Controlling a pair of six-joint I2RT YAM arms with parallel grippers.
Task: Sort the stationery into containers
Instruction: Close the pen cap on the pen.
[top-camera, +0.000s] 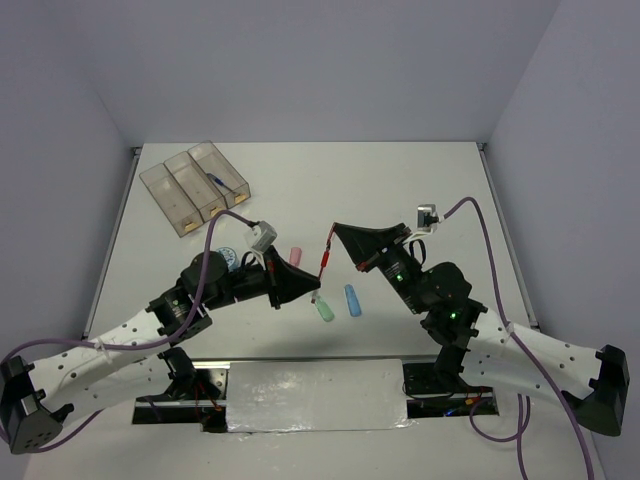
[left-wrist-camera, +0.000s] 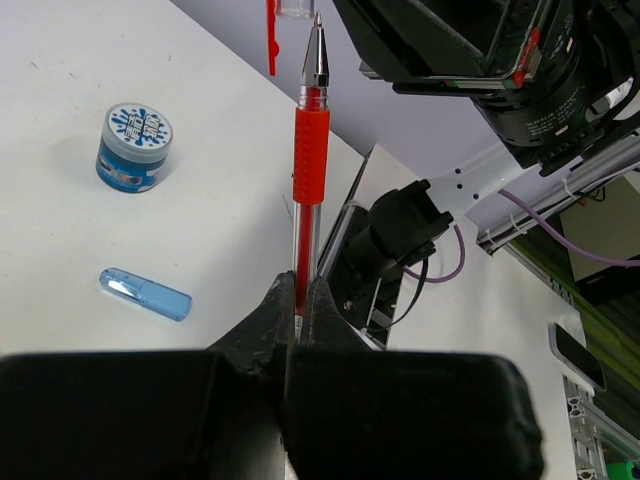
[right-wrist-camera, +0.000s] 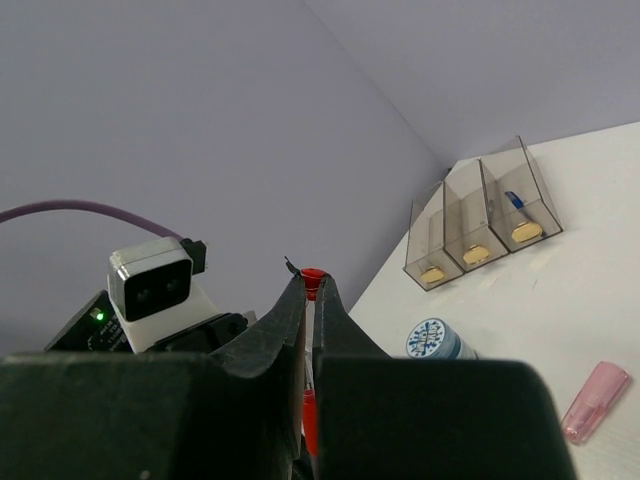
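Observation:
My left gripper (top-camera: 314, 288) (left-wrist-camera: 298, 290) is shut on a red pen (top-camera: 323, 263) (left-wrist-camera: 309, 150) and holds it in the air, bare tip pointing at my right gripper (top-camera: 335, 231) (right-wrist-camera: 310, 288). The right gripper is shut on the pen's clear cap with a red end (right-wrist-camera: 313, 274) (left-wrist-camera: 280, 20), just off the tip. The three joined clear bins (top-camera: 195, 185) (right-wrist-camera: 480, 225) stand at the far left; a blue pen (top-camera: 228, 183) lies in the right one. A pink bar (top-camera: 295, 253) (right-wrist-camera: 595, 400), green bar (top-camera: 323, 311) and blue bar (top-camera: 352, 300) (left-wrist-camera: 145, 293) lie on the table.
One blue jar with a printed lid stands on the table (top-camera: 400, 190), partly hidden behind my left arm in the top view. Both arms meet over the table's middle. A grey plate (top-camera: 310, 395) lies at the near edge between the arm bases.

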